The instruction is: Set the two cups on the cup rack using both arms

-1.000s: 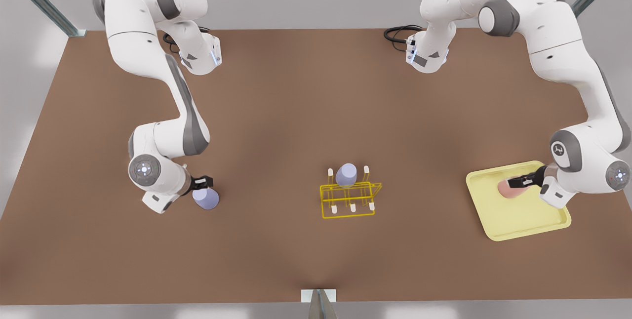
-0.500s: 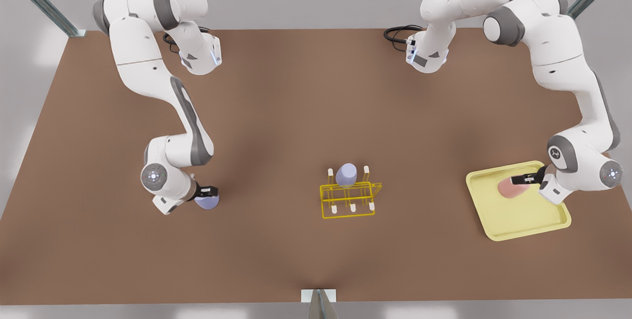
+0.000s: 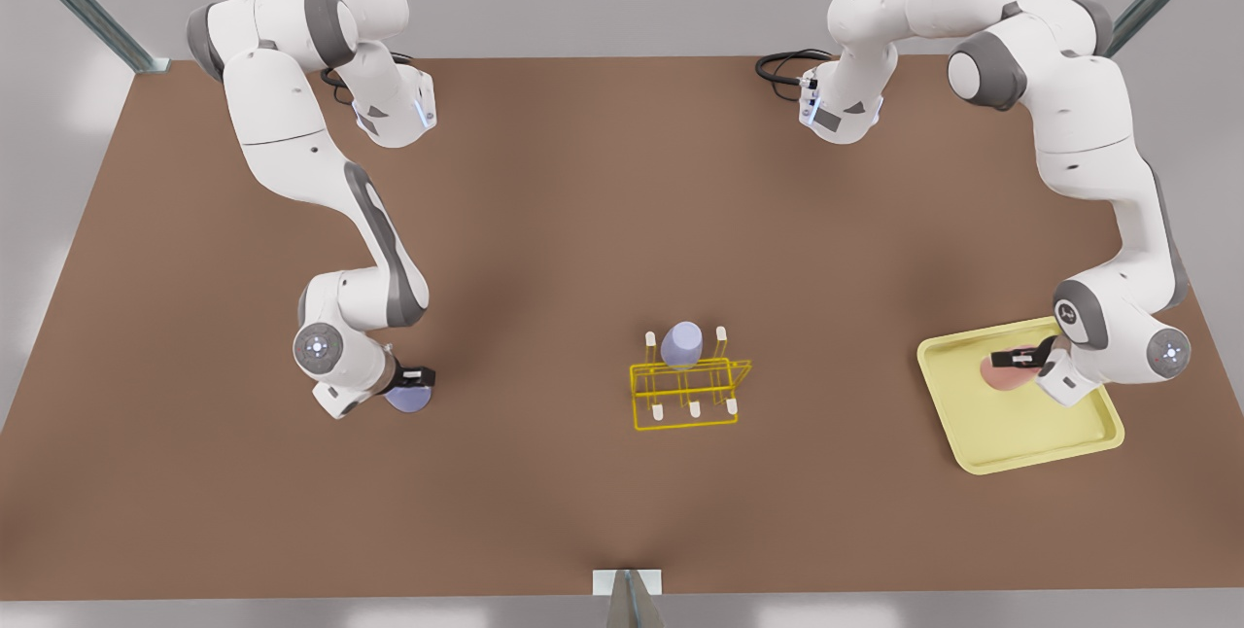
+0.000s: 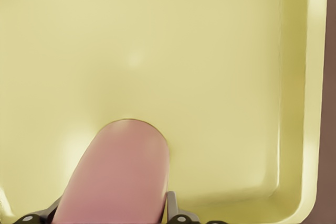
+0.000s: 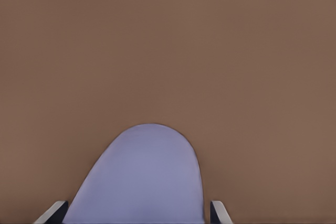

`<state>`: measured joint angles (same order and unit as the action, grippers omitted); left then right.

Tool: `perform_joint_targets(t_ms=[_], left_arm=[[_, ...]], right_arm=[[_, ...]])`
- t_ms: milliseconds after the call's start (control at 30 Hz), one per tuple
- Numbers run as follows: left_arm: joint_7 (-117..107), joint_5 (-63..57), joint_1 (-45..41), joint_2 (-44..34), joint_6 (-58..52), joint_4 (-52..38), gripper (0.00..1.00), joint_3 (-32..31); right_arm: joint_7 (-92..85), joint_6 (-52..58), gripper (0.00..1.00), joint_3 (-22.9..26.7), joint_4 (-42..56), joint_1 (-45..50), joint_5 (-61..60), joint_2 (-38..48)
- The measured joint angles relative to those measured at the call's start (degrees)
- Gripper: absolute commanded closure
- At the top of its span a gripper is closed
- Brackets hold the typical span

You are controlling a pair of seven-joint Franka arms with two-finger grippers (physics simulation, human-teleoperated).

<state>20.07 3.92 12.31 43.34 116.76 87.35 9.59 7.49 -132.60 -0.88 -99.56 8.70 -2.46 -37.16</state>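
both grippers down at their cups

the left gripper (image 3: 1016, 357) is over the pale yellow tray (image 3: 1030, 438), on the front view's right. the pink cup (image 3: 1001, 371) stands on the tray floor, between the fingers (image 4: 171, 205), which sit close on either flank of it. whether they press on it i cannot tell.

the right gripper (image 3: 416, 378) is low over the brown table (image 3: 583, 220), on the front view's left. the lavender cup (image 3: 408, 399) sits between its fingers (image 5: 218, 211), one on each side and close to the cup wall. whether they squeeze it i cannot tell.

the yellow rack (image 3: 688, 390) stands on the table between the two grippers, well apart from both. a second lavender cup (image 3: 681, 344) sits upside down on a peg at the rack's far side
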Motion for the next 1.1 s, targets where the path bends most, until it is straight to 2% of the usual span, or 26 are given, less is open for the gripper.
perform_joint_targets(t_ms=[200, 367, 633, 800, 900, 1100], left_arm=[[0.9, 0.0, 0.1, -0.3, 0.9, -0.2, 0.20, -0.2], [1.0, 0.1, -0.3, -2.4, 0.5, -0.2, 0.19, -0.4], [-2.5, 0.3, -2.1, -4.6, -4.4, -3.2, 0.19, -2.8], [-5.5, 0.3, -3.1, -4.5, -6.7, -4.6, 0.19, -5.0], [-8.4, 0.2, -3.9, -4.4, -7.5, -5.5, 0.19, -9.1], [-20.0, 0.5, -4.9, -1.3, -8.3, -12.7, 0.19, -23.7]], right_arm=[[0.3, -0.1, 0.11, 0.0, -0.1, 0.1, 0.0, 0.0], [0.4, -0.1, 0.16, -0.1, 0.3, 0.0, -0.2, -0.3], [0.3, 0.1, 0.17, -0.3, 0.5, 0.0, -0.2, 0.6], [0.3, 0.3, 0.17, -3.0, 0.7, 0.1, -2.5, 3.3], [0.3, 0.3, 0.17, -6.3, 2.5, 0.1, -4.8, 4.2], [0.4, 0.1, 0.17, -10.6, 9.7, 1.4, -12.3, 3.1]])
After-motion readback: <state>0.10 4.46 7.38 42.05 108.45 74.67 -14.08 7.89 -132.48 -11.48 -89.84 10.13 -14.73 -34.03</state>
